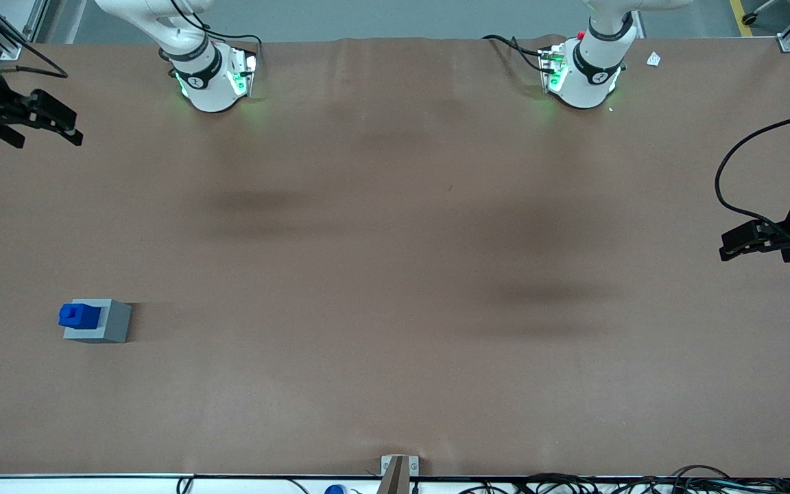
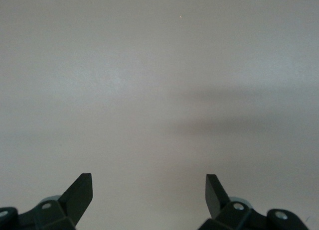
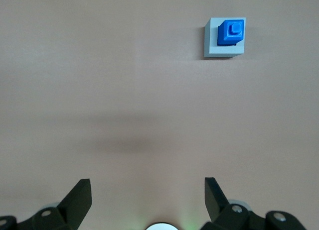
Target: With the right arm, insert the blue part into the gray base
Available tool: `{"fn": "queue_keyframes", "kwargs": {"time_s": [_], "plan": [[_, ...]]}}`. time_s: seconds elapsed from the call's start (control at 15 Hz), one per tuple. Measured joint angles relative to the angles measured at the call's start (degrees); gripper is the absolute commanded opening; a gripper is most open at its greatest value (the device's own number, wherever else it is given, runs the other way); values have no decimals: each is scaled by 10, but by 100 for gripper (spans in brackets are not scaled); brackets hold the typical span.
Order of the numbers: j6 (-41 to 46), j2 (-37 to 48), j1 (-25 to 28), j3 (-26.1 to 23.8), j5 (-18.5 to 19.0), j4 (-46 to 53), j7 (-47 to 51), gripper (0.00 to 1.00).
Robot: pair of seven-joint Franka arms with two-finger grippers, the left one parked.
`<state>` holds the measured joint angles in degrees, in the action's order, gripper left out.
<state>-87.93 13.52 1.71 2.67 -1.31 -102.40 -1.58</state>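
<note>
The blue part (image 1: 78,314) sits in the top of the gray base (image 1: 112,324), stub upward, on the brown table toward the working arm's end. In the right wrist view the blue part (image 3: 231,31) fills the recess of the gray base (image 3: 212,38). My right gripper (image 1: 49,134) hangs above the table's edge, farther from the front camera than the base and well apart from it. It is open and empty, and its fingers (image 3: 79,195) stand wide over bare table in the right wrist view (image 3: 148,190).
The two arm bases (image 1: 213,79) (image 1: 583,72) stand along the table's back edge. A small white scrap (image 1: 653,59) lies near the parked arm's base. A metal bracket (image 1: 398,470) and cables sit at the front edge.
</note>
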Motion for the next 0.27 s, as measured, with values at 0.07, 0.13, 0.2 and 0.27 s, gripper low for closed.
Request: {"fn": "queue_keyframes", "kwargs": {"time_s": [0.07, 0.13, 0.2, 0.27], "plan": [[2, 3, 0, 1, 0, 3, 0, 100], [3, 4, 0, 1, 0, 8, 0, 100], [4, 3, 0, 1, 0, 13, 0, 100], [4, 2, 0, 1, 0, 17, 0, 100]]}}
